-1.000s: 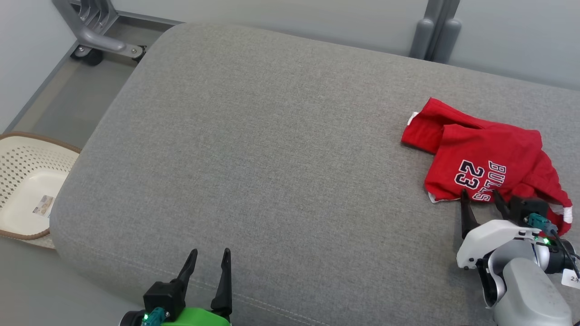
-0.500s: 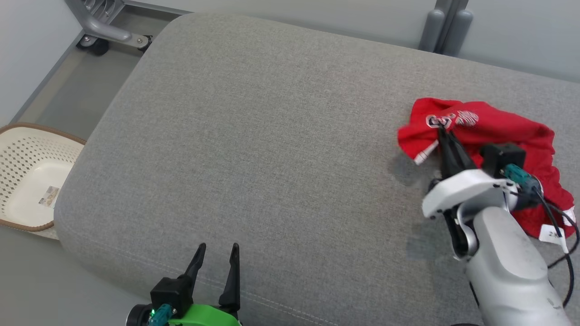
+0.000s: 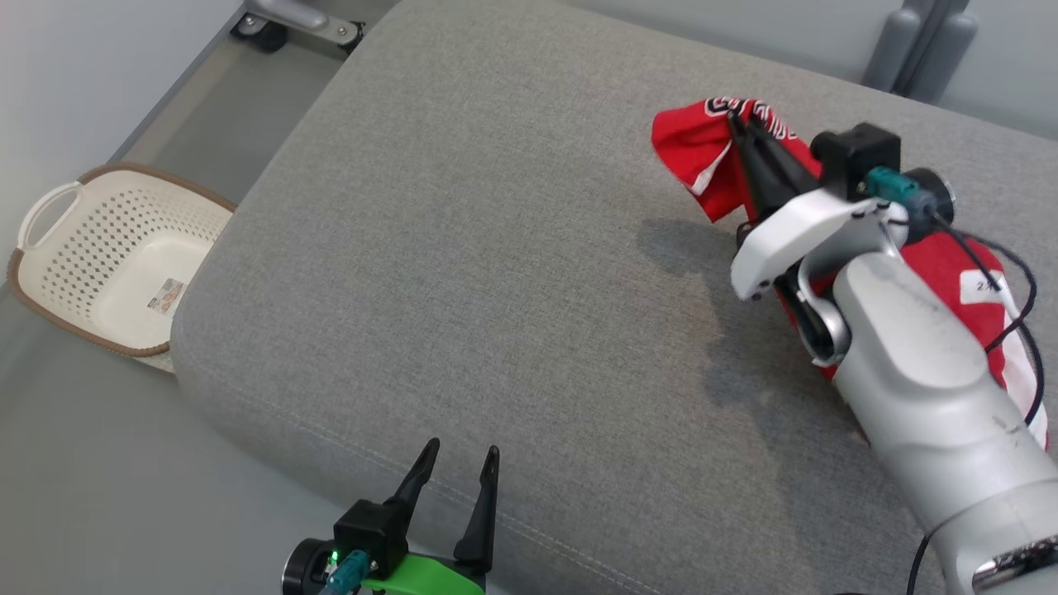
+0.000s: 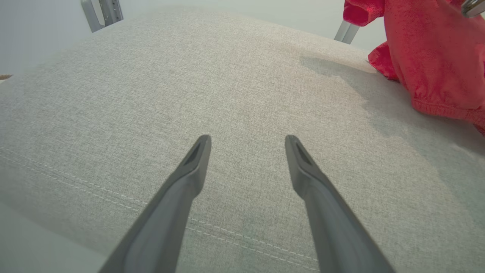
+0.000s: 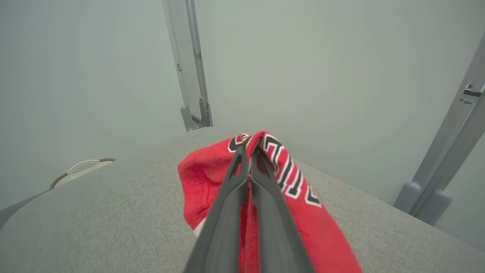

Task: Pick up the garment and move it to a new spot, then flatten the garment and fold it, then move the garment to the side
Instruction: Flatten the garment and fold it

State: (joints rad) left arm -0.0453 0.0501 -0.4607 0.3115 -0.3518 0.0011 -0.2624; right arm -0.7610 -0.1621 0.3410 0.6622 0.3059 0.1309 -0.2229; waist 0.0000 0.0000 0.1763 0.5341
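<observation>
Grey woven upholstery covers the broad cushioned bench point(image 3: 496, 248), and at its near edge hangs the green-wristed left gripper point(image 3: 463, 448), its two dark fingers spread wide with nothing between them. In the left wrist view the left gripper point(image 4: 247, 138) looks out over bare cloth and a stitched seam.

Further back, toward the bench's right edge, the white-shelled right gripper point(image 3: 734, 118) has its jaws clenched on a fold of the red jersey-style garment point(image 3: 702, 157). The pinched part is raised above the bench, while the rest droops behind the arm, and the left wrist view shows the garment's lower hem point(image 4: 435, 57) touching the cushion. On the floor off the left edge sits a cream perforated plastic basket point(image 3: 83, 240) with a brown rim.

This looks like the first step: the pick-up is made and the carry is under way. The next move calls for opening the right gripper and letting the garment down onto the bench, a little left of where it lay before.

Black, white-edged lettering curves over the gripped fold point(image 5: 280, 167), but it is too bunched to read. A white tag point(image 3: 984, 287) on the right arm's cable carries a partly hidden number starting with 2. The sticker point(image 3: 165, 296) in the basket is too small to read.
</observation>
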